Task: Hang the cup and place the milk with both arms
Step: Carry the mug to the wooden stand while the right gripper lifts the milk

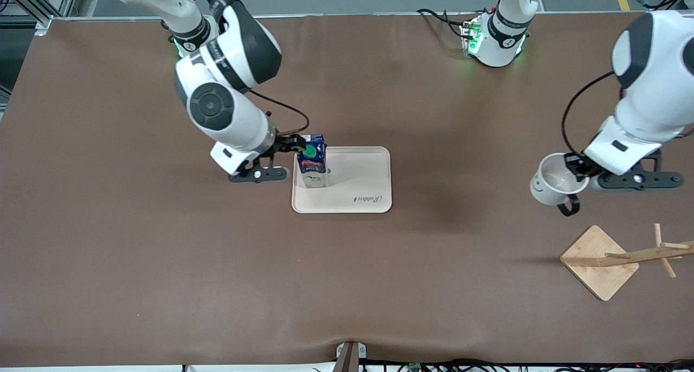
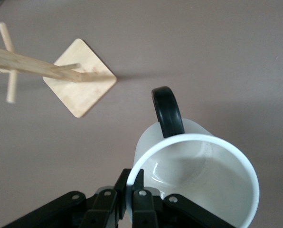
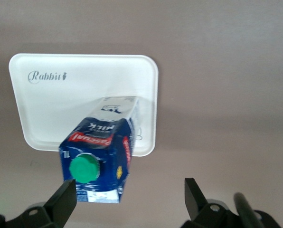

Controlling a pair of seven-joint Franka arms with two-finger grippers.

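Note:
The milk, a dark blue carton with a green cap, stands upright on the cream tray, near the tray's edge toward the right arm's end. My right gripper is open at the carton's top. In the right wrist view the carton sits close to one finger, and the right gripper does not grip it. My left gripper is shut on the rim of the white cup and holds it tilted in the air over the table beside the wooden rack. The left wrist view shows the left gripper pinching the cup's rim, black handle outward.
The wooden rack has a square base and an upright pole with pegs, at the left arm's end of the table and nearer the front camera than the cup. The tray carries a "Rabbit" print. Brown tabletop lies all around.

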